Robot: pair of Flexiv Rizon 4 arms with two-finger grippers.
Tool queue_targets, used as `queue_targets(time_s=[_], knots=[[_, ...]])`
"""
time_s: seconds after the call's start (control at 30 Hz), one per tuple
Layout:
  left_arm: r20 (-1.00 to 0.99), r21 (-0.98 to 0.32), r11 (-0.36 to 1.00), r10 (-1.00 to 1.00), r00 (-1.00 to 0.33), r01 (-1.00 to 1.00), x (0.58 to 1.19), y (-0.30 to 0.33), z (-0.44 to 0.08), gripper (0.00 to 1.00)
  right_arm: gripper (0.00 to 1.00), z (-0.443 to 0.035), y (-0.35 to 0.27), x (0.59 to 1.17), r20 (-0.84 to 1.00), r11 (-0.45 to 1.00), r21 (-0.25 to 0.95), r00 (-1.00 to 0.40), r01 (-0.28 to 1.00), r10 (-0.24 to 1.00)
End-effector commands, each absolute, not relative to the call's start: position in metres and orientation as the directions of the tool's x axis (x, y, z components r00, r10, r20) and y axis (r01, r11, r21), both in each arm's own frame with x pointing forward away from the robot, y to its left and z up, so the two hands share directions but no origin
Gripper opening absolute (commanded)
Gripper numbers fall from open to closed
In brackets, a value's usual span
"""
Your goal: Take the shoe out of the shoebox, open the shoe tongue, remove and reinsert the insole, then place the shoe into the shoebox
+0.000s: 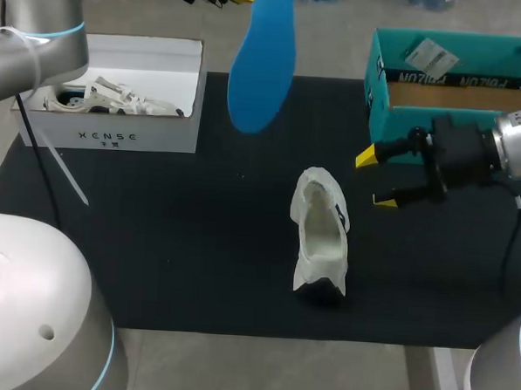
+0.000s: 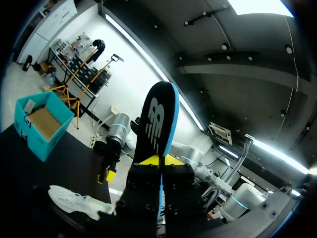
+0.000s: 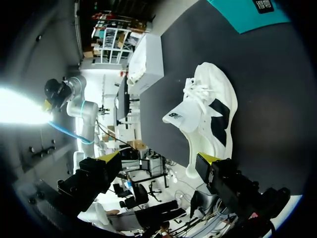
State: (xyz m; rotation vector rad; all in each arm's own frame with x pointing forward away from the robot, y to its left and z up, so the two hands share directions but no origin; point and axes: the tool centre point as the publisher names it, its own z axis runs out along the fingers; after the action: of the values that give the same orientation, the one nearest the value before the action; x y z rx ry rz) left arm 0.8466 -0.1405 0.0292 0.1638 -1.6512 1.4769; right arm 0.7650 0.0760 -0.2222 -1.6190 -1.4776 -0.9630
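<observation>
Extracted insole — reinsertion pending
Left tool grips it by one end — likely light, flexible; right tool open near shoe.

**Worktop**, head view: a black table top. Grey floor shows beyond the near and far edges. The table top is matte and evenly lit, and shadows on it are soft.

**Room**, left wrist view: a dark ceiling meets a white wall. A long strip light runs along the join, and a bright panel sits overhead. The floor past the table is pale.

**Right wrist view:** the table top reads as dark grey, with strong glare at one side.
</observation>
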Motion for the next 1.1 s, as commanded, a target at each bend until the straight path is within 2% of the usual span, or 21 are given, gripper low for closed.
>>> queue_targets(time_s=[0.03, 0.3, 0.7, 1.1], knots=[[0.670, -0.735, 0.281, 0.440, -0.598, -0.617, 0.846, -0.140, 0.029, 0.00, 1.00, -0.219, 0.082, 0.765, 0.891, -0.076, -0.030, 0.061, 0.997, 0.451], [0.670, -0.735, 0.281, 0.440, -0.598, -0.617, 0.846, -0.140, 0.029, 0.00, 1.00, -0.206, 0.099, 0.774, 0.918, -0.068, -0.048, 0.071, 0.997, 0.389], [0.670, -0.735, 0.281, 0.440, -0.598, -0.617, 0.846, -0.140, 0.029, 0.00, 1.00, -0.193, 0.157, 0.806, 0.958, 0.031, 0.027, -0.035, 0.999, 0.285], [0.670, -0.735, 0.281, 0.440, -0.598, -0.617, 0.846, -0.140, 0.029, 0.00, 1.00, -0.167, 0.177, 0.822, 0.969, -0.008, 0.115, -0.111, 0.993, 0.219]])
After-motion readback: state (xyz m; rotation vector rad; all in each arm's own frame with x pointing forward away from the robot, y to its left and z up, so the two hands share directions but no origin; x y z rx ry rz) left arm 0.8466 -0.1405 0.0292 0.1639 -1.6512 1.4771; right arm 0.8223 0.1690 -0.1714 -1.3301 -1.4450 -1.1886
